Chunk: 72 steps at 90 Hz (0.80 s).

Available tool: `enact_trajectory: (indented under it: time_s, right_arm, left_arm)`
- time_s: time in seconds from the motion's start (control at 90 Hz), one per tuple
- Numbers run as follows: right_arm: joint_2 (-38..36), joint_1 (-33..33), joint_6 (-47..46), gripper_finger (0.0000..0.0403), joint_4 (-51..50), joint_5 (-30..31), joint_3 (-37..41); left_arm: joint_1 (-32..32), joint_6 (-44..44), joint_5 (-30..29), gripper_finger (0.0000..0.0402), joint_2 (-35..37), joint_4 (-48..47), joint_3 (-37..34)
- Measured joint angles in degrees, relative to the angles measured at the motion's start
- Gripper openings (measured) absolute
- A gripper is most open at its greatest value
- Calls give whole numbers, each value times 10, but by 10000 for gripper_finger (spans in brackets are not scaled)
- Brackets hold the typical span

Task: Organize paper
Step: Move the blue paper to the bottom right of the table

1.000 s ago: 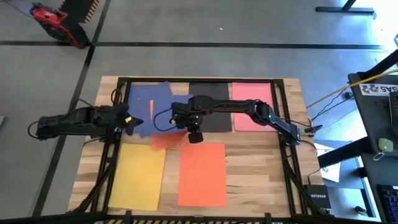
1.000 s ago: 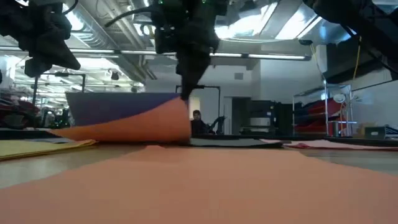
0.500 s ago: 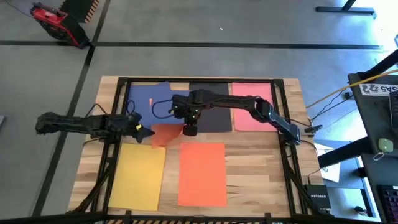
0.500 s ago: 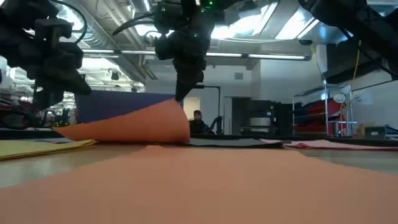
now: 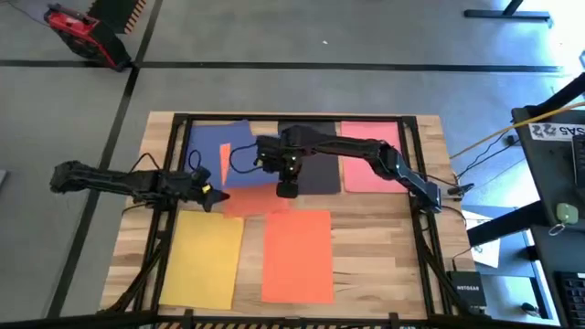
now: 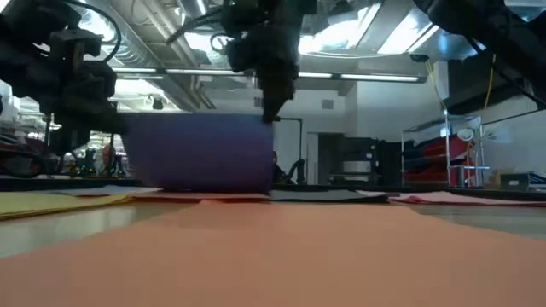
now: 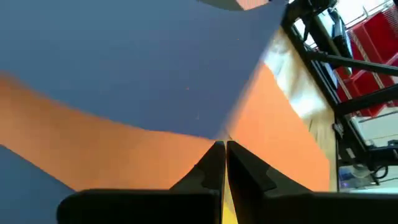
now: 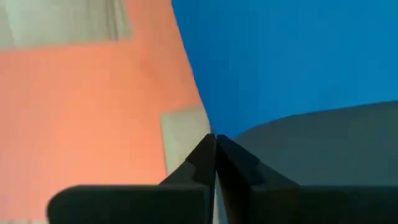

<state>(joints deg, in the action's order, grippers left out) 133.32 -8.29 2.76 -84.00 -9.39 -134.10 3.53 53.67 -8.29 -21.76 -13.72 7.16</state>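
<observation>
Seven coloured sheets (image 5: 297, 255) lie on the wooden table (image 5: 384, 247).

We see a table (image 5: 384, 256) of pale wood planks, its grain showing, framed in black metal rails. The paper (image 5: 297, 254) sheets look thin, matt and smooth: orange and yellow by the near edge, blue sheets (image 5: 212, 146), black and pink along the far edge. The left gripper (image 5: 216, 196) and right gripper (image 5: 286, 190) appear dark, matt plastic or metal, fingers pressed together.
</observation>
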Motion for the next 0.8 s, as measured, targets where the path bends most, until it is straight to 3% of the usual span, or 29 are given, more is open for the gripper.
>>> enact_trajectory:
  time_s: [0.1, 0.244, 0.467, 0.8]
  right_arm:
    - [-18, 0, -18, 0, -65, -23, 0]
    - [-46, 4, -76, 0, -60, -70, 12]
    - [-70, 21, -152, 0, -60, -95, 25]
    - [-76, 117, -274, 0, -60, -128, 35]
  left_arm:
    - [0, 0, 0, 0, 0, -1, 0]
    - [0, -5, 0, 0, 0, 4, 0]
    - [0, -16, 2, 0, 4, 32, 1]
    - [9, -16, 6, 0, 4, 39, 1]
